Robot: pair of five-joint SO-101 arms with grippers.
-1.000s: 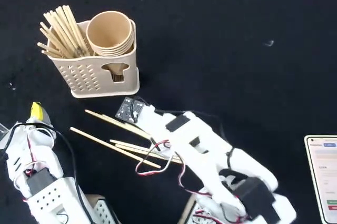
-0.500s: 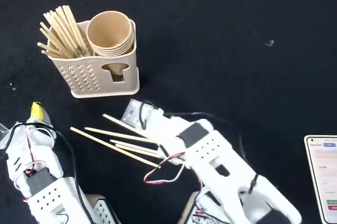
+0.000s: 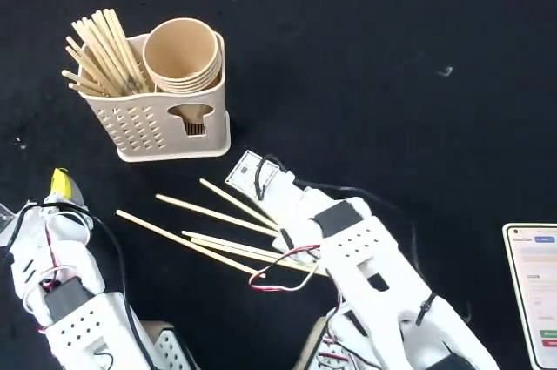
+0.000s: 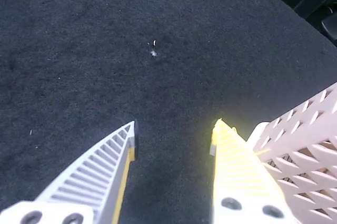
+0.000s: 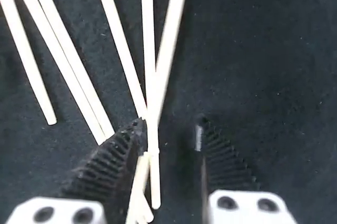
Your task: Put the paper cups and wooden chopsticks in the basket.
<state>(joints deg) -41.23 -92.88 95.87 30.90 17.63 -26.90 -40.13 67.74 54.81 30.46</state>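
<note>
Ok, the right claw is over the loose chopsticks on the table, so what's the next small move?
Probably shut the right claw: it stands open, and two of the loose chopsticks cross just inside its gap. Closing there looks likely to pinch them for the lift to the basket.

- A gripper could pass over the table right of the basket.
- Loose chopsticks fan across the near middle, perhaps touching the right gripper.
</note>
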